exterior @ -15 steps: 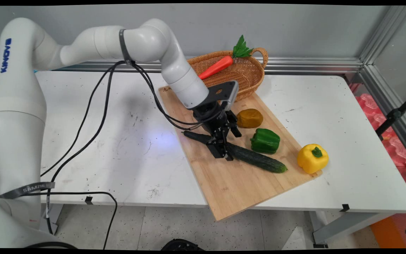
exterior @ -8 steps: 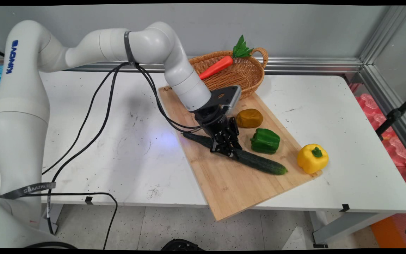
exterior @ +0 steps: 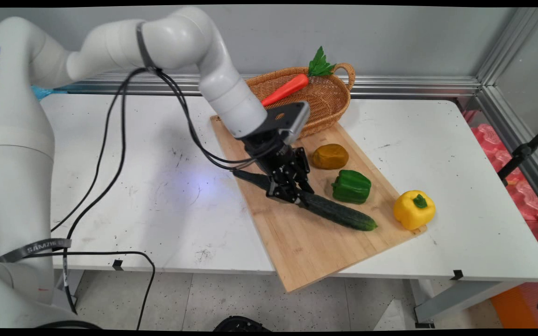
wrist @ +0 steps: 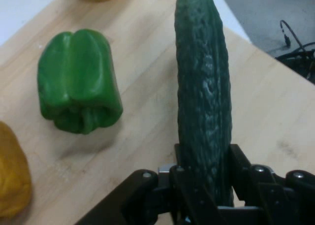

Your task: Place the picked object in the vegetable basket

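Observation:
A long dark green cucumber (exterior: 334, 211) lies slanted over the wooden cutting board (exterior: 315, 247). My gripper (exterior: 287, 192) is shut on the cucumber near its middle. In the hand view the cucumber (wrist: 204, 97) runs up from between the black fingers (wrist: 183, 178), clamped on both sides by my gripper (wrist: 205, 178). Its left end (exterior: 245, 176) sticks out past the board's left edge and looks slightly raised. A green bell pepper (exterior: 351, 186) sits just right of the gripper, and it shows in the hand view as the green bell pepper (wrist: 78, 82).
A brown potato-like lump (exterior: 330, 156) lies behind the pepper. A yellow bell pepper (exterior: 414, 209) sits at the board's right corner. A wicker basket (exterior: 329, 95) at the back holds a carrot (exterior: 285, 88). Black cables (exterior: 110, 140) hang from the arm over the table's left.
The gripper closed on the cucumber and shifted slightly left and up with it; the cucumber's right end moved a little left. The arm's elbow rose.

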Robot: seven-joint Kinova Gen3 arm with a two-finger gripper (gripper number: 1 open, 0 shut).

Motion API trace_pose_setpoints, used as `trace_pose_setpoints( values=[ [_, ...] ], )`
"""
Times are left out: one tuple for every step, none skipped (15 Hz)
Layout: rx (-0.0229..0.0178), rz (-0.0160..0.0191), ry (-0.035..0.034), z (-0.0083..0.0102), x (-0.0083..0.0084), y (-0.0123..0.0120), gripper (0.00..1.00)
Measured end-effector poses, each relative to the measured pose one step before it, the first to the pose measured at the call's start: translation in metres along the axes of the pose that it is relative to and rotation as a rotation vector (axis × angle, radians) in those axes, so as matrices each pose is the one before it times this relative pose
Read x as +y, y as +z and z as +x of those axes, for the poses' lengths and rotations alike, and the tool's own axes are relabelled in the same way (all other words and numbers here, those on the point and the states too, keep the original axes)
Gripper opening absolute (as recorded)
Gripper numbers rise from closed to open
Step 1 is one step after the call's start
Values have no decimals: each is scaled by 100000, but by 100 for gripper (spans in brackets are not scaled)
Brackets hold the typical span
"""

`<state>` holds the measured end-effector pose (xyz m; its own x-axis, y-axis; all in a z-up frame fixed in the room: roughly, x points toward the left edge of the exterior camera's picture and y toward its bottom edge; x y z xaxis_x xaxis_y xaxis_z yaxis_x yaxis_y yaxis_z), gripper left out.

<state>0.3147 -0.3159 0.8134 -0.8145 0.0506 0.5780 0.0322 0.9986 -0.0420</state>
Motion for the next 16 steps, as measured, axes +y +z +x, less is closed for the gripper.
trace_pose_setpoints(
  values=[
    [99, 434, -772, 234, 467, -991, 0],
    [72, 605, -1329, 208, 422, -919, 0],
    [-117, 782, -2348, 210, 528, -1108, 0],
    [-139, 977, -2723, 211, 548, -1198, 0],
    [-124, 984, -2487, 215, 460, -1052, 0],
    [-166, 1268, -3637, 172, 500, -1293, 0],
    [-194, 1240, -3315, 93, 389, -1124, 0],
    [-309, 1698, -4137, -15, 316, -1356, 0],
    [-363, 1835, -4184, -81, 215, -1382, 0],
    [-314, 1607, -3361, -114, 67, -1101, 0],
    [-293, 2062, -3918, -166, -102, -1288, 0],
    [-384, 2290, -3685, -212, -289, -1216, 0],
    [-292, 2342, -3649, -193, -407, -1145, 0],
    [-240, 2038, -3168, -162, -434, -882, 0],
    [-92, 2856, -4280, -103, -715, -1030, 0],
    [-120, 2190, -2915, -18, -602, -670, 0]
  ],
)
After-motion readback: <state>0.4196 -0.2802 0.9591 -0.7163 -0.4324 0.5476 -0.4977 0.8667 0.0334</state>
